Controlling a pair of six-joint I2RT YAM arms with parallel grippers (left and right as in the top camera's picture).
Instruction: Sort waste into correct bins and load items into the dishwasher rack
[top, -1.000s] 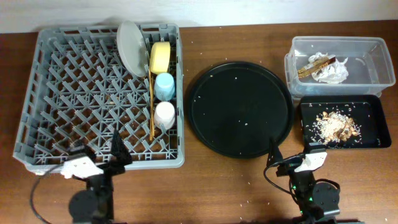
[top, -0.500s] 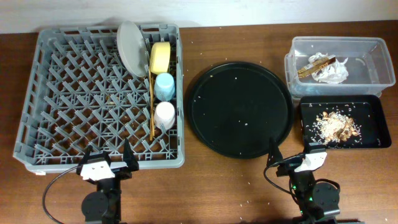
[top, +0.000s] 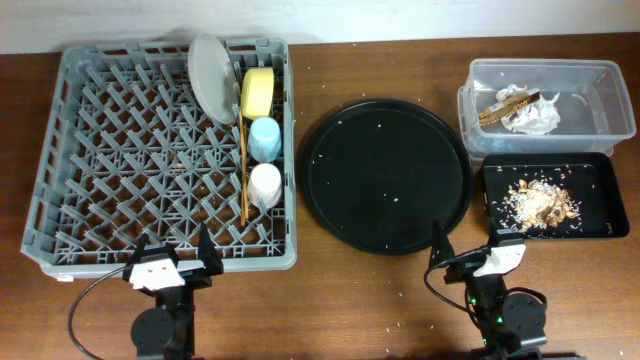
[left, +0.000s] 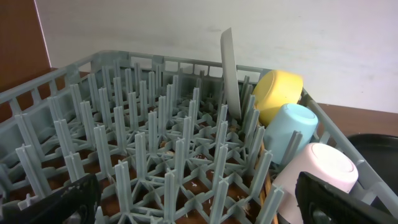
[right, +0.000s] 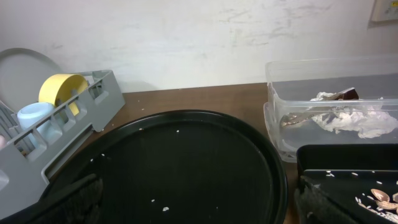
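Observation:
The grey dishwasher rack (top: 120, 150) holds, along its right side, an upright white plate (top: 210, 75), a yellow bowl (top: 257, 92), a light blue cup (top: 265, 138), a pink-white cup (top: 265, 185) and wooden chopsticks (top: 243, 170). The clear tub (top: 600, 80) holds a white napkin (top: 530, 118) and a gold-brown wrapper (top: 505, 103). The shallow black tray (top: 595, 185) holds beige food scraps (top: 540, 203). My left gripper (top: 172, 250) is open and empty at the rack's front edge. My right gripper (top: 468, 245) is open and empty at the table's front.
A large round black tray (top: 385, 180) with a few crumbs lies between the rack and the bins. The left wrist view shows the rack pegs (left: 155, 143), bowl (left: 280, 93) and cups. The right wrist view shows the round tray (right: 186, 168) and the tub (right: 329, 106).
My left gripper has swung back from over the middle of the rack's front edge. It now points straight at the rack's front edge. The right arm has not moved.

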